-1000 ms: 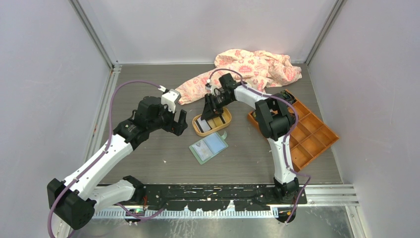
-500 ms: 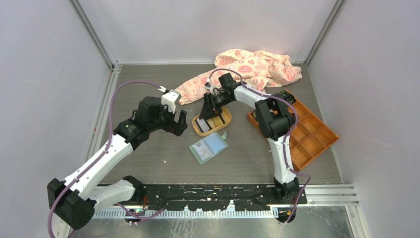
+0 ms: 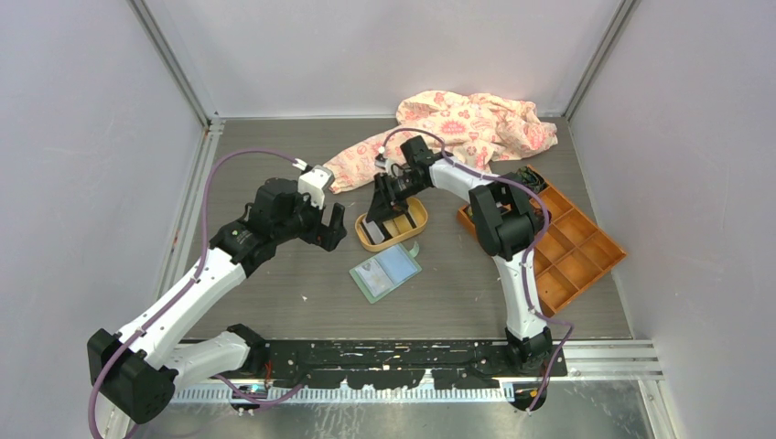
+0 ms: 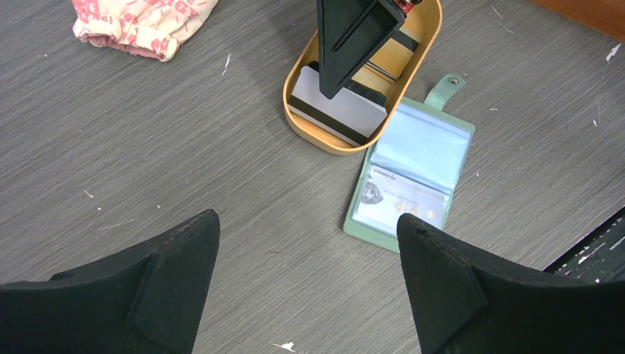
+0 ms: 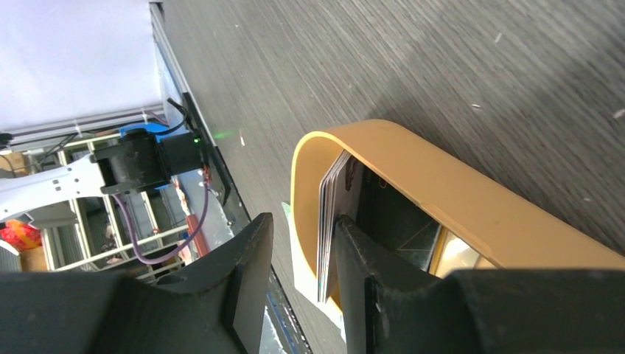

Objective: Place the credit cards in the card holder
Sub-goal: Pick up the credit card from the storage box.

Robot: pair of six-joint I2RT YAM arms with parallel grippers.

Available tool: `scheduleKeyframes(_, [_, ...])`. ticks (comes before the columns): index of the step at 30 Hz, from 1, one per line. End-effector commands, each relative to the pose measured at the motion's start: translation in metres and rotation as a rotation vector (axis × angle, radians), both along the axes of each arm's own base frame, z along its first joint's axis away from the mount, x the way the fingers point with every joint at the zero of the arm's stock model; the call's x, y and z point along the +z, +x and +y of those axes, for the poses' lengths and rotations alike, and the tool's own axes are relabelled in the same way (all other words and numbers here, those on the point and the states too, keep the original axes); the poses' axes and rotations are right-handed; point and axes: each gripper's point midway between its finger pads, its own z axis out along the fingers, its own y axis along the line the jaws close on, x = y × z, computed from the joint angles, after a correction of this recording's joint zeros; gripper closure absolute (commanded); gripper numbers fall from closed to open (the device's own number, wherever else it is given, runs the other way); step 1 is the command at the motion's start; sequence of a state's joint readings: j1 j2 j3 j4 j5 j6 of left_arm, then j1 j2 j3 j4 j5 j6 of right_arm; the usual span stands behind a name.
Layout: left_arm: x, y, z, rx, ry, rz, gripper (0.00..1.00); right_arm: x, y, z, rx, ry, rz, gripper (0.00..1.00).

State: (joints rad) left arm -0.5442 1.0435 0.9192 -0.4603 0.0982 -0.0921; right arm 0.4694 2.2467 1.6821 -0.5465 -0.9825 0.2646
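The credit cards (image 4: 340, 112), white with a dark stripe, lie stacked in the near end of an orange oval tray (image 4: 309, 136). My right gripper (image 3: 378, 216) reaches down into that tray. In the right wrist view the stack of cards (image 5: 332, 214) stands on edge between its fingers, against the right one, with a gap to the left one, so the right gripper (image 5: 304, 221) is open. The card holder (image 3: 385, 272), a pale green wallet, lies open just in front of the tray with one card (image 4: 402, 203) in a clear pocket. My left gripper (image 4: 308, 220) hovers wide open and empty, left of the wallet.
A flowered cloth (image 3: 458, 128) is bunched at the back of the table. An orange compartmented box (image 3: 567, 251) sits to the right, behind the right arm. Grey walls enclose the table on three sides.
My right gripper has edged slightly left inside the tray. The left arm and the wallet have not moved.
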Motion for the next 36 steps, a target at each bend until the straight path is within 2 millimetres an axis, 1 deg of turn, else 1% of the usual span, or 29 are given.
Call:
scheduleKeyframes(1, [0.012,0.007,-0.007,-0.022,-0.022,-0.058,0.11,0.0,-0.001,0.001,0.026,-0.044,-0.062,0.57])
scheduleKeyframes(5, [0.012,0.007,-0.007,-0.022,-0.023,-0.058,0.11,-0.01,-0.004,0.0,0.044,-0.098,-0.078,0.55])
scheduleKeyframes(12, [0.012,0.007,-0.007,-0.022,-0.023,-0.06,0.11,-0.018,-0.01,0.005,0.067,-0.114,-0.073,0.54])
scheduleKeyframes(15, [0.012,0.007,-0.006,-0.02,-0.022,-0.059,0.11,-0.025,-0.014,0.006,0.079,-0.148,-0.078,0.53])
scheduleKeyframes(18, [0.012,0.007,-0.006,-0.021,-0.021,-0.061,0.11,-0.028,-0.012,0.005,0.079,-0.166,-0.088,0.54])
scheduleKeyframes(21, [0.013,0.007,-0.006,-0.02,-0.022,-0.062,0.11,-0.023,-0.012,0.005,0.081,-0.161,-0.098,0.55])
scheduleKeyframes(28, [0.012,0.007,-0.006,-0.02,-0.021,-0.06,0.11,0.0,-0.006,0.002,0.079,-0.1,-0.121,0.62])
scheduleKeyframes(36, [0.011,0.008,-0.006,-0.019,-0.019,-0.057,0.11,0.017,0.002,-0.008,0.057,-0.049,-0.123,0.62])
